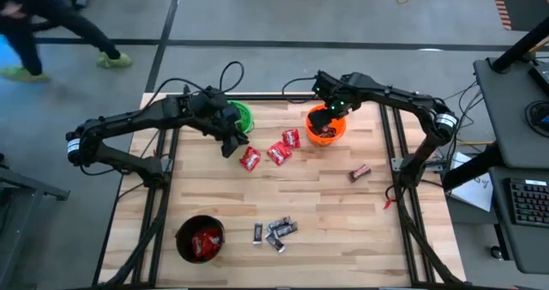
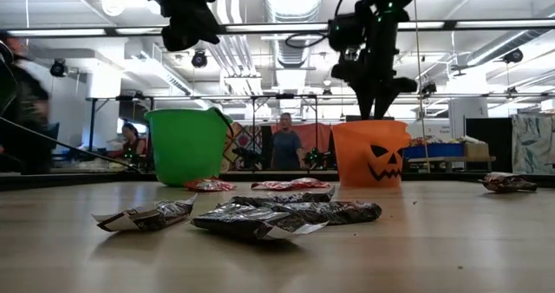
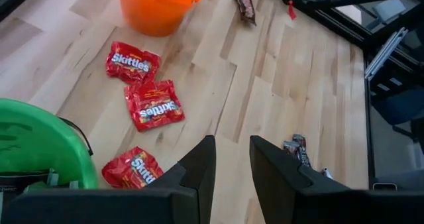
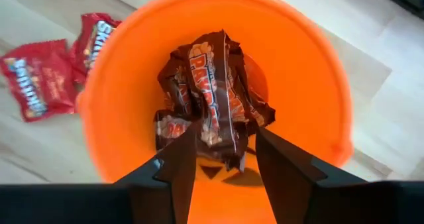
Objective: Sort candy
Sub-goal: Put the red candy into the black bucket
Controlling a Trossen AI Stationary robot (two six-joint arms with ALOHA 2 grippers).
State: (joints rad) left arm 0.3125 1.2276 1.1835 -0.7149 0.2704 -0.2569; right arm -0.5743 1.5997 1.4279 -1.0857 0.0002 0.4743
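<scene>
Three bright red packets [image 1: 279,153] lie mid-table and also show in the left wrist view [image 3: 154,105]. A dark brown-red bar [image 1: 359,173] lies at the right. Small black-silver bars [image 1: 276,232] lie near the front. My left gripper [image 3: 232,164] is nearly closed and empty, above the table beside the green bucket [image 1: 243,117]. My right gripper [image 4: 226,154] is open, pointing down over the orange bucket [image 1: 326,129]. That bucket holds several brown-red bars [image 4: 212,105]. My right gripper points down into the orange bucket. Its fingers [image 4: 182,161] stand on either side of the near end of the topmost brown-red bar [image 4: 222,144]. I cannot tell whether they touch it.
A black bucket [image 1: 200,238] with red packets inside stands at the front left. The table's metal frame rails [image 1: 163,166] run along both sides. People stand in the room beyond the table's far edge [image 2: 284,141].
</scene>
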